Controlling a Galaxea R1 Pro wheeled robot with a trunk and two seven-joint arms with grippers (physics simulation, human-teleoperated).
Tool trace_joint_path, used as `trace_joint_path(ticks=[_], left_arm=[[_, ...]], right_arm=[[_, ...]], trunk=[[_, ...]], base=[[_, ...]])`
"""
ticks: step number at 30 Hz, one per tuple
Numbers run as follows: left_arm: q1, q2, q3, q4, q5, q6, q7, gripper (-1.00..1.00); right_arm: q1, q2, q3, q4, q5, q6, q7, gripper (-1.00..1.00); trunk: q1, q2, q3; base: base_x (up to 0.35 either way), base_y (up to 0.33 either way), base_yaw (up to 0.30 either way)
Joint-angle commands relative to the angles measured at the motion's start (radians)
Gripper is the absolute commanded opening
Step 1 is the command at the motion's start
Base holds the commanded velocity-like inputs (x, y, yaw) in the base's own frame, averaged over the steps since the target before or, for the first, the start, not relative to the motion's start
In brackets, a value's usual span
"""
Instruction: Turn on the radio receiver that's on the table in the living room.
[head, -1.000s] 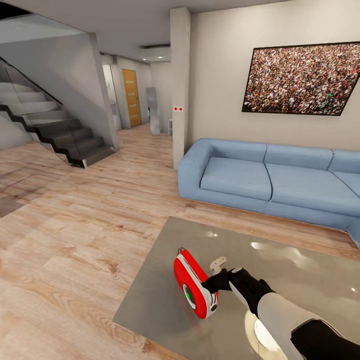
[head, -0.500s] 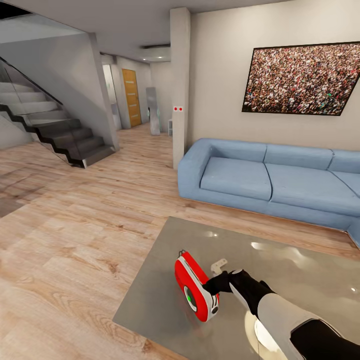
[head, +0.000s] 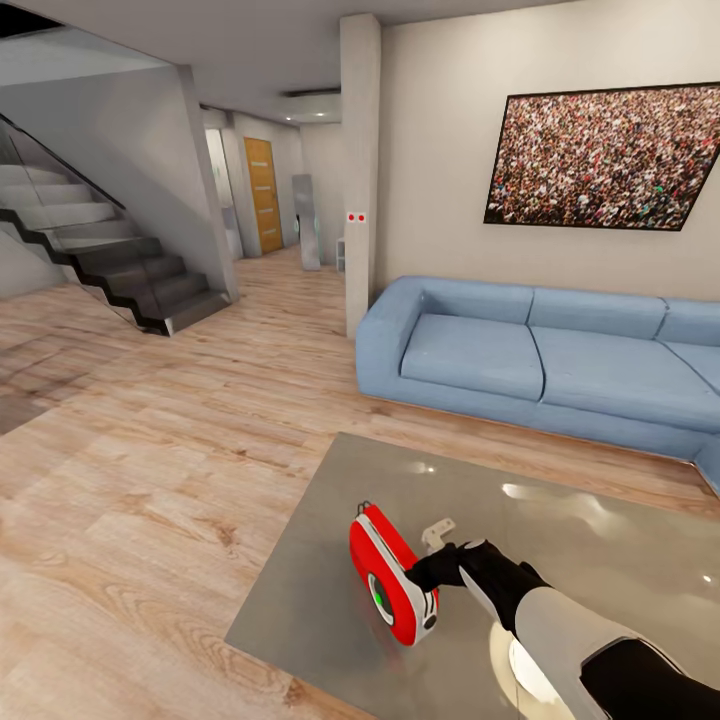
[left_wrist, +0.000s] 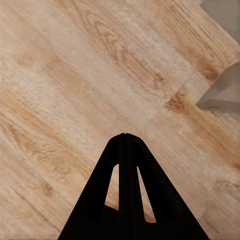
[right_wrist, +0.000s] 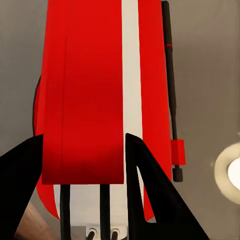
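Since a second ago the small red rounded radio receiver (head: 392, 581) has turned slightly, and the black right gripper (head: 432, 572) stays at its back. Its jaws straddle the red body, parted. The radio stands upright near the glossy grey table (head: 600, 560) edge, dial facing the wood floor (head: 150, 480). The left gripper (left_wrist: 125, 136) hangs closed.

The radio receiver (head: 391, 580) was red with white trim and a green-lit dial; the table (head: 600, 560) glossy grey; the sofa (head: 520, 365) light blue; the floor (head: 150, 450) pale wood-grain; the right gripper (head: 432, 572) black; the far door (head: 263, 195) orange.
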Motion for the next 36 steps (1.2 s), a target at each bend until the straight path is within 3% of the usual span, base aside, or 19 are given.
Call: trace_joint_path(ticks=[1,19,33,34,36], left_arm=[[0.0,0.0,0.0,0.0,0.0,0.0,0.0,-1.0],[0.0,-0.001,0.0,0.0,-0.001,0.0,0.0,-1.0],[-0.001,0.0,0.0,0.0,-0.002,0.0,0.0,-1.0],[-0.001,-0.001,0.0,0.0,-0.002,0.0,0.0,-1.0],[-0.001,-0.001,0.0,0.0,-0.002,0.0,0.0,-1.0]], right_arm=[[0.0,0.0,-0.004,0.0,-0.005,0.0,0.0,-1.0],[0.0,0.0,-0.004,0.003,-0.005,0.0,0.002,-1.0],[0.0,0.0,-0.004,0.003,-0.003,0.0,0.002,-1.0],[0.0,0.0,-0.004,0.003,-0.003,0.0,0.003,1.0],[0.0,0.0,-0.004,0.003,-0.003,0.0,0.003,1.0]], trunk=[[0.004,-0.007,-0.003],[0.073,-0.133,-0.06],[0.073,-0.133,-0.06],[0.073,-0.133,-0.06],[0.073,-0.133,-0.06]], base=[[0.0,0.0,0.0],[0.0,0.0,0.0],[0.0,0.0,0.0],[0.0,0.0,0.0],[0.0,0.0,0.0]])
